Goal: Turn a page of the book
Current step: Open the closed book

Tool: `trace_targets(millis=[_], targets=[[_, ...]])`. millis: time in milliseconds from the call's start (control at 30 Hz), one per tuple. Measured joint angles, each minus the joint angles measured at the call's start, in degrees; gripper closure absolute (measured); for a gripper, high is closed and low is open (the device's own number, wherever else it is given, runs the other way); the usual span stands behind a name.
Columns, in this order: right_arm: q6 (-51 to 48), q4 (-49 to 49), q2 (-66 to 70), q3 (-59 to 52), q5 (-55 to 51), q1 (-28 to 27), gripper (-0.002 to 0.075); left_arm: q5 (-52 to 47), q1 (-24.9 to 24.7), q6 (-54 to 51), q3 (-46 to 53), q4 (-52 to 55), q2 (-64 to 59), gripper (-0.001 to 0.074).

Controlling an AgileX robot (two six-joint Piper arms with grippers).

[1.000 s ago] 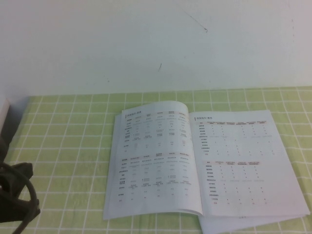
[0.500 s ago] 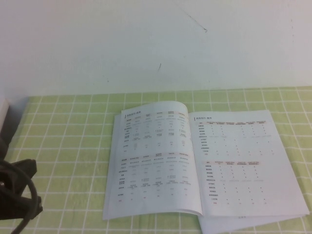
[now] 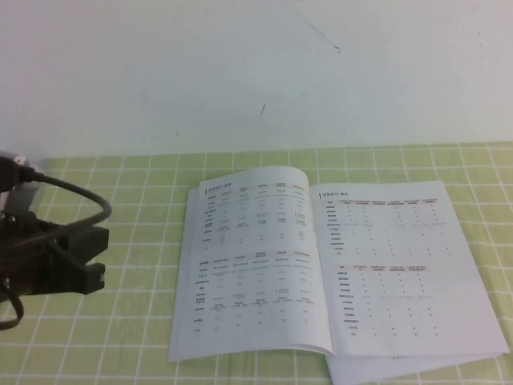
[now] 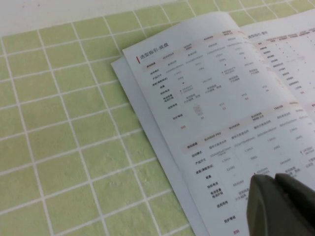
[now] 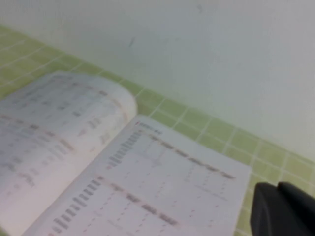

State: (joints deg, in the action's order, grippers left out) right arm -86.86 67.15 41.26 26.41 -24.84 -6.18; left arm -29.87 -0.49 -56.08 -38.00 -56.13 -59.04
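The book [image 3: 321, 265] lies open and flat on the table, a thin white booklet printed with small tables. Its right-hand sheet, the page [image 3: 393, 265], carries sparse dotted tables under reddish headings and lies flat; it also shows in the right wrist view [image 5: 162, 182]. My left gripper [image 3: 100, 257] hovers left of the book, apart from it. In its wrist view its fingers [image 4: 273, 179] are shut with nothing between them, seen over the left-hand sheet [image 4: 211, 108]. My right gripper [image 5: 275, 189] is out of the high view. It is shut and empty, beside the page's far outer corner.
A green checked cloth [image 3: 120, 192] covers the table up to a white wall [image 3: 240, 72] close behind the book. A black cable [image 3: 80, 192] loops over the left arm. The book's lower right corner nearly reaches the view's right edge.
My left arm has come up out of the lower left corner and moved right, toward the book. The book and its sheets have not moved.
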Motion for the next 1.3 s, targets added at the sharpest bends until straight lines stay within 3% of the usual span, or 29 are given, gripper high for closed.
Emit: trace_targets(millis=[167,267,433,600,767,967,1167,1300], targets=[[2.72,-5.84,6.41,6.58,-11.85,0.0,0.0729,1.12,-0.13,-4.59,-1.31,-6.15,-4.67,0.0739],[4.26,-8.24,9.42,10.41,-15.11,0.0,0.0729,2.5,-2.9,-9.48,-2.35,-11.04,-8.4,0.0739],[10.74,-15.11,15.21,15.54,-19.26,0.77,0.0729,7.01,-14.06,-14.49,-6.68,-14.44,-15.82,0.0739],[19.62,-25.42,20.92,20.28,-21.28,6.51,0.0729,12.51,-25.63,-16.69,-13.88,-15.18,-26.07,0.0739],[28.43,-36.01,25.88,23.55,-20.78,11.65,0.0729,13.83,-30.88,-18.21,-22.23,-15.61,-36.81,0.0739],[28.16,-37.65,30.69,23.93,-18.65,12.47,0.0729,13.35,-31.54,-18.43,-30.31,-15.69,-47.59,0.0739],[33.8,-37.65,36.26,24.26,-17.05,12.57,0.0727,13.35,-31.54,-17.99,-31.26,-15.31,-52.87,0.0739],[35.68,-37.65,40.53,24.49,-16.19,12.57,0.0658,12.96,-31.54,-14.6,-31.26,-12.73,-54.31,0.0739]])
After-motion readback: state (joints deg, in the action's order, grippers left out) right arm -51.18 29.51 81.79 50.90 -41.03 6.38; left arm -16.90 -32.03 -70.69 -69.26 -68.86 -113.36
